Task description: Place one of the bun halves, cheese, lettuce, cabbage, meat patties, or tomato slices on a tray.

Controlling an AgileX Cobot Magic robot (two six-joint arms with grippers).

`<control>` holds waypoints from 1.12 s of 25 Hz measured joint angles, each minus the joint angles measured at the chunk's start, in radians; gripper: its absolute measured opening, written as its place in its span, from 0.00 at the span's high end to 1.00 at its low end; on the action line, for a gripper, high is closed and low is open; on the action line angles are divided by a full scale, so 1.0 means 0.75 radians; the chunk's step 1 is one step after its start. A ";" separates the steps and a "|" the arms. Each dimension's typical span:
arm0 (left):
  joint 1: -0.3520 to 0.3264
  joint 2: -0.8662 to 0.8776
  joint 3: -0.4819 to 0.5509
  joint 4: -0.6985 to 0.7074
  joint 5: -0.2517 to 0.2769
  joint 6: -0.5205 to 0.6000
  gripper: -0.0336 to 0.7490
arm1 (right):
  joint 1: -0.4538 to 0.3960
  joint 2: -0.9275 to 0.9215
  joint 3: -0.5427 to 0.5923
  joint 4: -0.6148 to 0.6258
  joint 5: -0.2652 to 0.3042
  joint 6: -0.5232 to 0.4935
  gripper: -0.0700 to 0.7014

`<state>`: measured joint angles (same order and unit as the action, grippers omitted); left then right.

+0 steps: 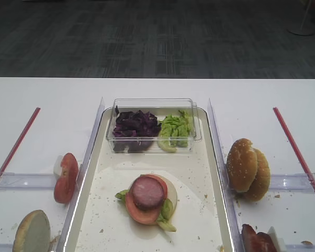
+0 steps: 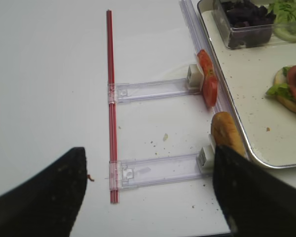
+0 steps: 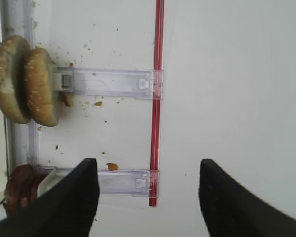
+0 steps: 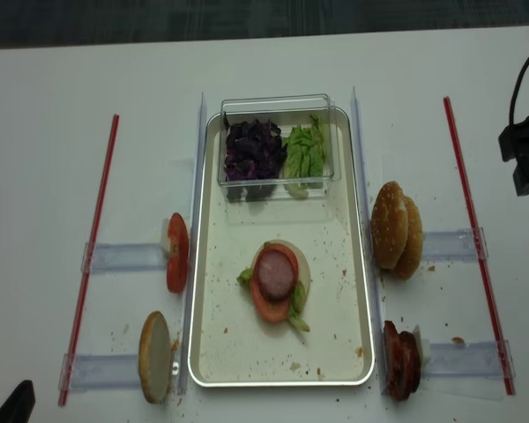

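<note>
On the tray (image 1: 113, 210) lies a stack: a pale bun base, lettuce (image 1: 167, 209), a tomato slice (image 1: 139, 212) and a meat patty (image 1: 148, 191) on top. Left of the tray stand tomato slices (image 1: 65, 178) and a bun half (image 1: 31, 231). To its right stand two bun halves (image 1: 247, 168) and meat patties (image 1: 256, 240). A clear box holds cabbage (image 1: 135, 126) and lettuce (image 1: 176, 131). Cheese is out of view. My right gripper (image 3: 148, 165) is open over the table by the red rod (image 3: 158, 98). My left gripper (image 2: 149, 150) is open beside the left bun half (image 2: 226, 132).
Red rods (image 4: 93, 247) (image 4: 476, 238) and clear plastic rails (image 4: 123, 257) (image 4: 454, 245) frame both sides of the tray. Clear upright strips (image 1: 92, 136) run along the tray's long edges. Crumbs speckle the tray floor and table. Part of the right arm (image 4: 525, 150) shows at the right edge.
</note>
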<state>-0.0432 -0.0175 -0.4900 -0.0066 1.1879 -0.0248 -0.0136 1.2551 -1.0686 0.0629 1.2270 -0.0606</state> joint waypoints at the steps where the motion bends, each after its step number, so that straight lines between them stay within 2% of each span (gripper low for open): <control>1: 0.000 0.000 0.000 0.000 0.000 0.000 0.33 | 0.000 -0.043 0.000 0.008 0.003 -0.002 0.30; 17: 0.000 0.000 0.000 0.000 0.000 0.000 0.33 | 0.000 -0.669 0.005 0.013 0.049 -0.011 0.30; 20: 0.000 0.000 0.000 0.000 0.000 0.000 0.33 | 0.000 -0.778 0.090 0.013 0.049 -0.011 0.30; 23: 0.000 0.000 0.000 0.000 0.000 0.000 0.33 | 0.000 -0.899 0.258 0.012 0.042 -0.009 0.30; 28: 0.000 0.000 0.000 0.000 0.000 0.000 0.33 | 0.000 -1.117 0.496 0.015 -0.034 0.015 0.30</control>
<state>-0.0432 -0.0175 -0.4900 -0.0066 1.1879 -0.0248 -0.0136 0.4174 -0.6962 0.0741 1.2016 -0.0493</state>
